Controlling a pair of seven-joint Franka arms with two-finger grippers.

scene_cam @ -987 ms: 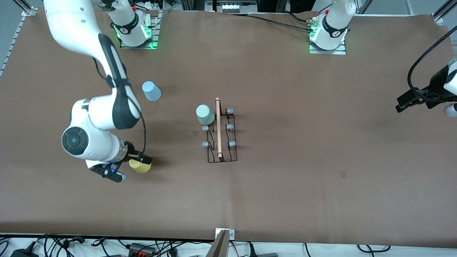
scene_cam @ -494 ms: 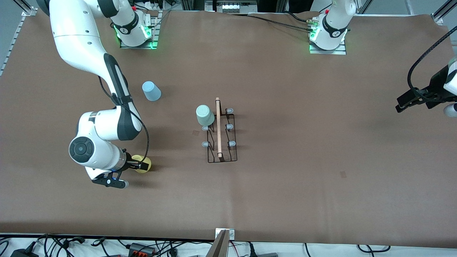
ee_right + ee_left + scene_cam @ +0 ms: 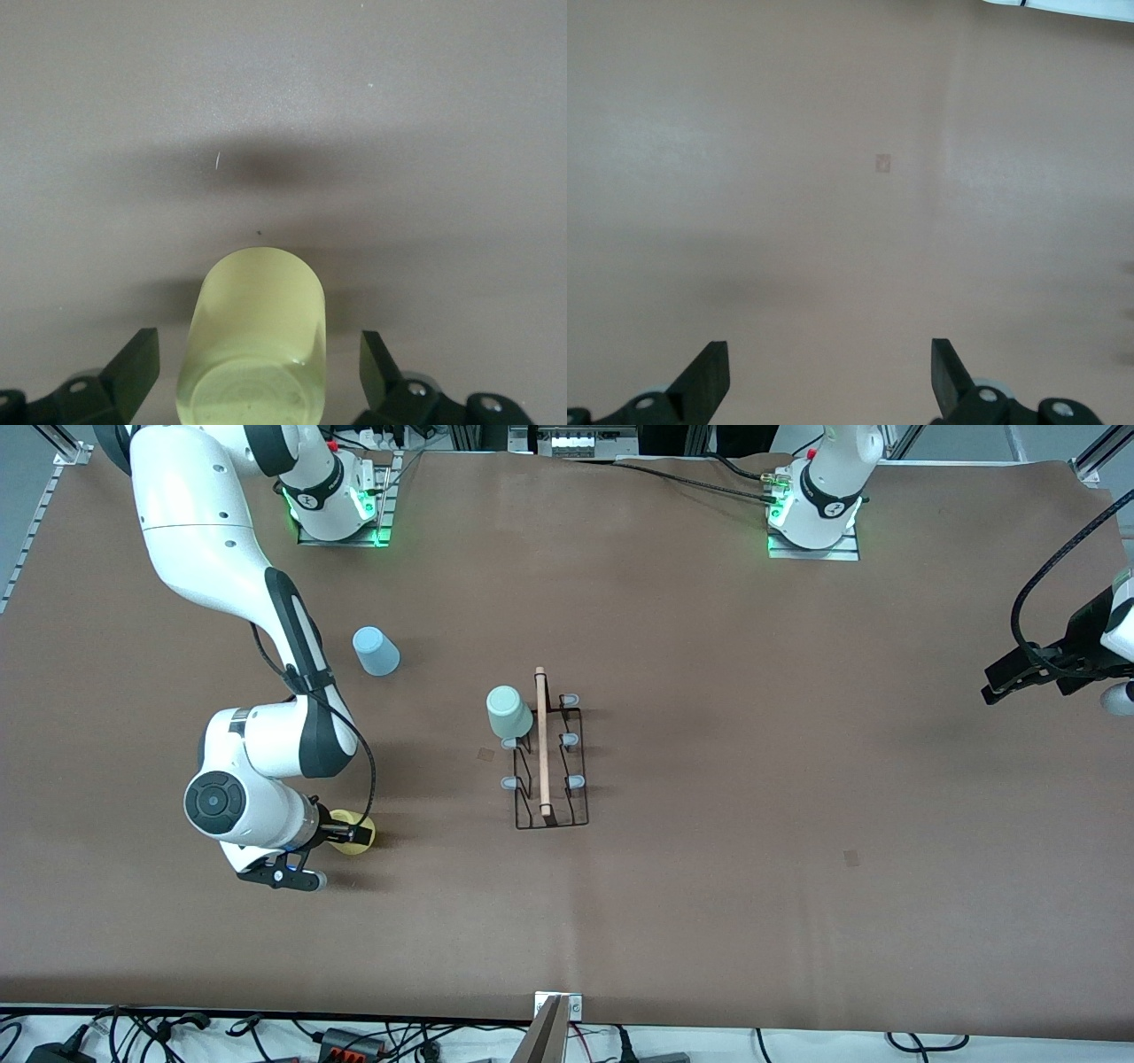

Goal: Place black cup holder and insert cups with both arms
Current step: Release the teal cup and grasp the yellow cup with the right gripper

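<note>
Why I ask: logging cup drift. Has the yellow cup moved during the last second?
No. The yellow cup lies in the same place as a second ago, between the right gripper's open fingers.

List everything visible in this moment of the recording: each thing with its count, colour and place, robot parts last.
Cup holder: one, black wire with a wooden handle and pale grey-blue pegs, mid-table.
Mint green cup: one, upside down on a peg at the holder's end farthest from the front camera.
Light blue cup: one, upside down on the table, toward the right arm's end, farther from the front camera than the holder.
Yellow cup: one, between the open fingers of the right gripper, not clamped.
Table: one, brown cover.
Right gripper: black, open, around the yellow cup.
Left gripper: black, open, empty, waiting over bare table at the left arm's end.
</note>
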